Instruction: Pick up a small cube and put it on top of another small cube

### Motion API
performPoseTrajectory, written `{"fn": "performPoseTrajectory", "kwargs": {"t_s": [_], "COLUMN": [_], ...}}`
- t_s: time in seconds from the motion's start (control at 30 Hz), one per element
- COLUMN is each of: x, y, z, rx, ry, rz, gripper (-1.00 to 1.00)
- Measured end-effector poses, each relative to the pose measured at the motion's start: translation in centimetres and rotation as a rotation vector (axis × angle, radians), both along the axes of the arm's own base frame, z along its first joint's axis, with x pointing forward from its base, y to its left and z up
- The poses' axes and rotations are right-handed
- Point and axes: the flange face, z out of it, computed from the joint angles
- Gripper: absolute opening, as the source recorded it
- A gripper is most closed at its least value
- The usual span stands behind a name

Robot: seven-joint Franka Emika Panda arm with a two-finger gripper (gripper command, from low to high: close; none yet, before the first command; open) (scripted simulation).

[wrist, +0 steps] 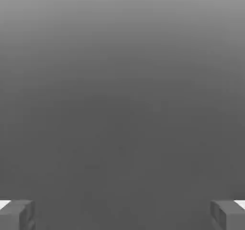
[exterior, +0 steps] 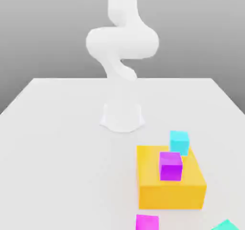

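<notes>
Awaiting a grasp, the hand has its fingers spread, presumably to admit a cube. Purple cube and cyan cube, the latter toward one o'clock of the former, rest on the yellow block, which raises them above the worktop.

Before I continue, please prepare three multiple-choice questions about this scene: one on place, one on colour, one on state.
1. Where is the purple cube?
A) On the white table
B) On the yellow-orange block
C) Against the robot's base

2. Which colour is the cube just behind the purple one in the exterior view?
A) Cyan
B) Red
C) Black

3. How does the hand stand?
A) Shut on a cube
B) Shut, empty
C) Open, empty

Key:
1 B: its underside lies within the block's top.
2 A: its faces are light blue.
3 C: its fingers stand wide apart with nothing between.
</notes>
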Motion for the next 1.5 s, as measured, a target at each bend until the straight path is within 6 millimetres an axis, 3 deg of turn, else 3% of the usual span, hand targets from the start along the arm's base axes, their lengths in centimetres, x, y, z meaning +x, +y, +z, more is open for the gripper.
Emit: {"fn": "performPoseTrajectory", "kwargs": {"t_s": [0.23,0.5,0.73,0.93,1.07,1.1,1.33,1.47,1.5], "x": [8.0,13.6,15.2,14.1,13.9,13.9,13.8,13.9,14.8], "y": [1.2,2.5,3.8,4.9,5.1,5.1,5.1,5.1,4.1], "z": [-10.2,-23.7,-36.3,-47.1,-53.0,-54.2,-54.3,-49.6,-47.7], "rx": [-0.005,0.0,0.016,0.04,0.044,0.044,0.044,0.044,0.034], "ry": [0.183,0.387,0.565,0.713,0.732,0.733,0.733,0.733,0.703], "rz": [-0.03,-0.054,-0.068,-0.079,-0.081,-0.081,-0.081,-0.081,-0.08], "gripper": [0.0,0.0,0.0,0.0,0.0,-1.0,-1.0,-1.0,-1.0]}}
